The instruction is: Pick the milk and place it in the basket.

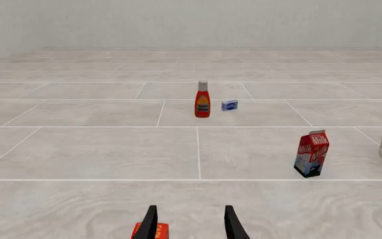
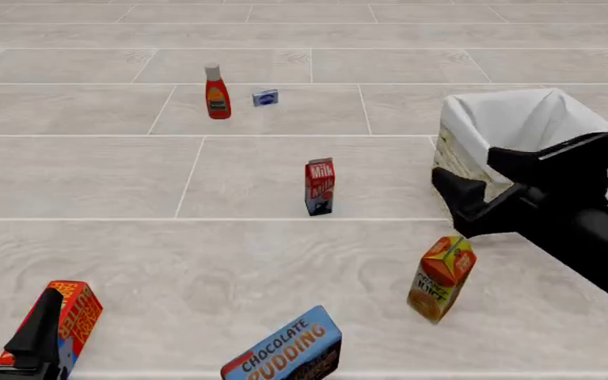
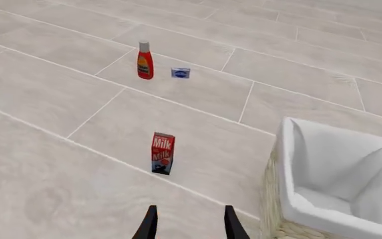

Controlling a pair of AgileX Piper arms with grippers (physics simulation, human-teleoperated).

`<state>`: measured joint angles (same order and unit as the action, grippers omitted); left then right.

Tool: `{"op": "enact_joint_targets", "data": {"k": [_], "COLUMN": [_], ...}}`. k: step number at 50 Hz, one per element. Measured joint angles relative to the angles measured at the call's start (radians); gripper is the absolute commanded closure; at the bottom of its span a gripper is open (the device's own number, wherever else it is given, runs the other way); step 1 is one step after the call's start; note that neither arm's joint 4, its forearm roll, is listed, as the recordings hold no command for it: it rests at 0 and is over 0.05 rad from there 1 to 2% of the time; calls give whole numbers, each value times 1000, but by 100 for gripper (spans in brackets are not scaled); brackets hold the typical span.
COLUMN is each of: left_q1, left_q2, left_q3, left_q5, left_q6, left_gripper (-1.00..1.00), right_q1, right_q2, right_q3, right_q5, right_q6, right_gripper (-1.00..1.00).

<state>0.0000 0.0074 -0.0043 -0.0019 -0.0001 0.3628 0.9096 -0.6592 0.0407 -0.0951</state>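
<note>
1. The basket (image 2: pixel 462 146) is the landmark: pale wicker with a white liner, and nothing shows inside it in the right wrist view, so the placing is not yet done
2. The right gripper (image 2: pixel 529 178) hovers in front of the basket, partly covering its near wall; its fingers (image 3: pixel 148 224) stand apart with nothing between them, so it is open and empty
3. The left gripper (image 1: pixel 189 224) hangs low and well away from the basket on the far left side; its fingers are also spread and hold nothing, though a red and orange box (image 2: pixel 72 317) stands just beside them
4. A blue box (image 2: pixel 283 352) near the front edge, well left of the basket, reads "CHOCOLATE PUDDING"
5. An orange juice carton (image 2: pixel 442 279) leans in front of the basket; its writing is too small to read
6. The milk (image 2: pixel 320 187) stands upright on the floor, left of the basket and apart from it, untouched; "Milk" shows in white on its red top
7. My judgement: the task is barely begun, with reach, grasp, lift and drop all left
8. A ketchup bottle (image 2: pixel 216 93) and a small blue item (image 2: pixel 265 97) stand far beyond the milk, labels unreadable
</note>
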Motion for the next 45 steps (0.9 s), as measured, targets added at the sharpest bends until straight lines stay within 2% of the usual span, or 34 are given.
{"op": "enact_joint_targets", "data": {"k": [17, 45], "left_q1": [0, 0], "left_q2": [0, 0], "left_q3": [0, 0], "left_q5": [0, 0], "left_q6": [0, 0], "left_gripper": [-100, -100], "right_q1": [70, 94], "right_q2": [271, 627], "right_q3": [-194, -471], "right_q5": [10, 10], "right_q6": [30, 42], "right_gripper": [-100, -100]}}
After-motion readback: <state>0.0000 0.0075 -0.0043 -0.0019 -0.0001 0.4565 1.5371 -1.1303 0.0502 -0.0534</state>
